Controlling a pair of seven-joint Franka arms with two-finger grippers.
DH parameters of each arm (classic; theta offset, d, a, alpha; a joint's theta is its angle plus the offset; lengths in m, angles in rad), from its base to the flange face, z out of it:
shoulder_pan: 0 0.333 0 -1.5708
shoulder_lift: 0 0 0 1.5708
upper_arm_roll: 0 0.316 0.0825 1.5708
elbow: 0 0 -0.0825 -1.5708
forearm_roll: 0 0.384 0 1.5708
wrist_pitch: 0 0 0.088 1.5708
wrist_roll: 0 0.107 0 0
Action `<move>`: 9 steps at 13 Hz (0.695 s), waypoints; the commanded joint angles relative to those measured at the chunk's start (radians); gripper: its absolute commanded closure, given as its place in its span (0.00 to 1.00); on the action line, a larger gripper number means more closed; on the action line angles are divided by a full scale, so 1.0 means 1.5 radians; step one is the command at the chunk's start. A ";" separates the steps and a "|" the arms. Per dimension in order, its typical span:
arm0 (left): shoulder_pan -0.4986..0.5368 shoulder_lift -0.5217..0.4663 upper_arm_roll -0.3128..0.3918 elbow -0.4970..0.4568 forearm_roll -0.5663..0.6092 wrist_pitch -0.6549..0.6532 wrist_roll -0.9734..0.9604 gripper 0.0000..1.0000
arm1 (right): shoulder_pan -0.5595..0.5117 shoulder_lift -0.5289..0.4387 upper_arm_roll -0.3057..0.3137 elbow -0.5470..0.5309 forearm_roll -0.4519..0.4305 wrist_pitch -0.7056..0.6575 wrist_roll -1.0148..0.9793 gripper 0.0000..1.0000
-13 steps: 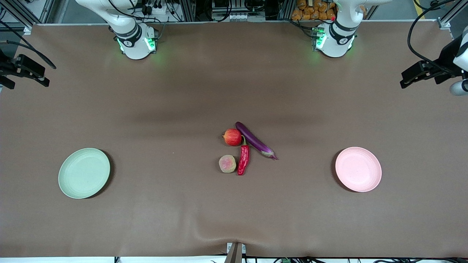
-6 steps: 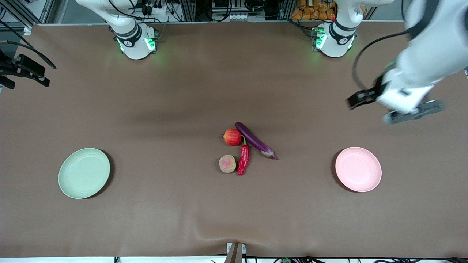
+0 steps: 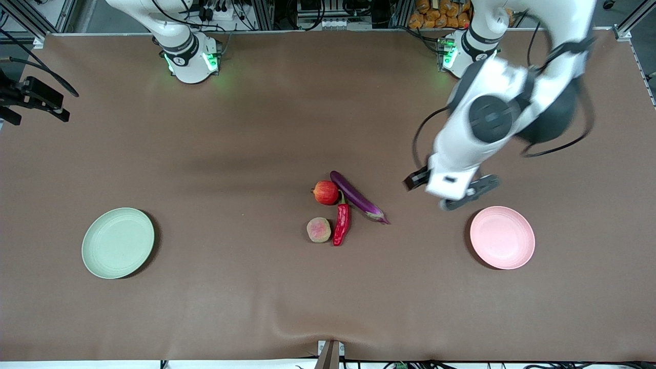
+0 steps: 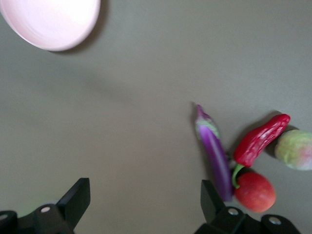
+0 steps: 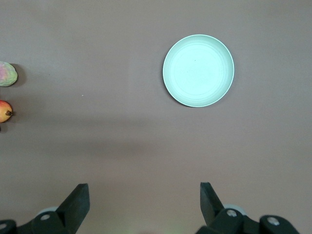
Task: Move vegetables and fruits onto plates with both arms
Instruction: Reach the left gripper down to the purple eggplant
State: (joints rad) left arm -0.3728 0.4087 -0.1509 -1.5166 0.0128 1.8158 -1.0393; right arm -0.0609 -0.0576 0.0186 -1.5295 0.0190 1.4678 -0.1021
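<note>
On the table (image 3: 256, 128), going from the right arm's end to the left arm's end, the green plate (image 3: 118, 243) lies empty. In the middle is the group of four: the peach (image 3: 319, 229) and the chili (image 3: 341, 220) touching it, the apple (image 3: 326, 192) farther from the front camera, and the eggplant (image 3: 357, 197) beside the apple, with its stem toward the pink plate (image 3: 502, 237). That plate is also empty.

The right gripper (image 5: 144, 207) waits high over the table toward its own end, fingers apart, holding nothing. The left gripper (image 4: 145, 204) hangs over bare table between the eggplant and the pink plate, fingers wide apart and empty.

I judge the step to be the reach for the eggplant. To do it well, the left gripper should turn so its fingers cross the slim body, and come down at the middle of it, away from the apple and chili that lie very close.

The front view shows the fingers of both grippers; both wrist views do too. The right wrist view shows the peach and the apple, at its edge, and the green plate.
</note>
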 commanded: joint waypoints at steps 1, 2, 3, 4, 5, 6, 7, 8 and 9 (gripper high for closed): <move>-0.050 0.052 0.004 0.004 0.006 0.054 -0.105 0.00 | -0.001 0.003 0.001 0.008 0.001 -0.006 0.006 0.00; -0.062 0.075 0.004 0.005 0.009 0.077 -0.138 0.00 | -0.001 0.003 0.001 0.009 0.001 -0.006 0.006 0.00; -0.066 0.097 0.004 0.003 0.010 0.112 -0.169 0.00 | -0.001 0.003 0.001 0.008 0.001 -0.006 0.007 0.00; -0.080 0.115 0.005 0.003 0.012 0.143 -0.219 0.00 | -0.001 0.003 0.001 0.009 0.001 -0.006 0.006 0.00; -0.105 0.130 0.011 0.003 0.030 0.168 -0.286 0.00 | -0.001 0.003 0.001 0.009 0.001 -0.006 0.006 0.00; -0.115 0.138 0.011 0.004 0.066 0.175 -0.339 0.00 | -0.001 0.003 0.001 0.009 0.001 -0.006 0.006 0.00; -0.120 0.149 0.009 0.004 0.097 0.177 -0.365 0.00 | -0.001 0.003 0.001 0.009 0.001 -0.006 0.006 0.00; -0.122 0.166 0.009 0.006 0.106 0.182 -0.376 0.00 | -0.001 0.004 0.001 0.009 0.001 -0.006 0.006 0.00; -0.122 0.178 0.009 0.005 0.106 0.205 -0.382 0.00 | -0.001 0.004 0.001 0.009 0.001 -0.006 0.006 0.00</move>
State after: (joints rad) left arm -0.5490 0.6449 -0.1483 -1.5229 0.1409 2.0871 -1.5732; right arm -0.0609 -0.0576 0.0182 -1.5295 0.0190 1.4678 -0.1021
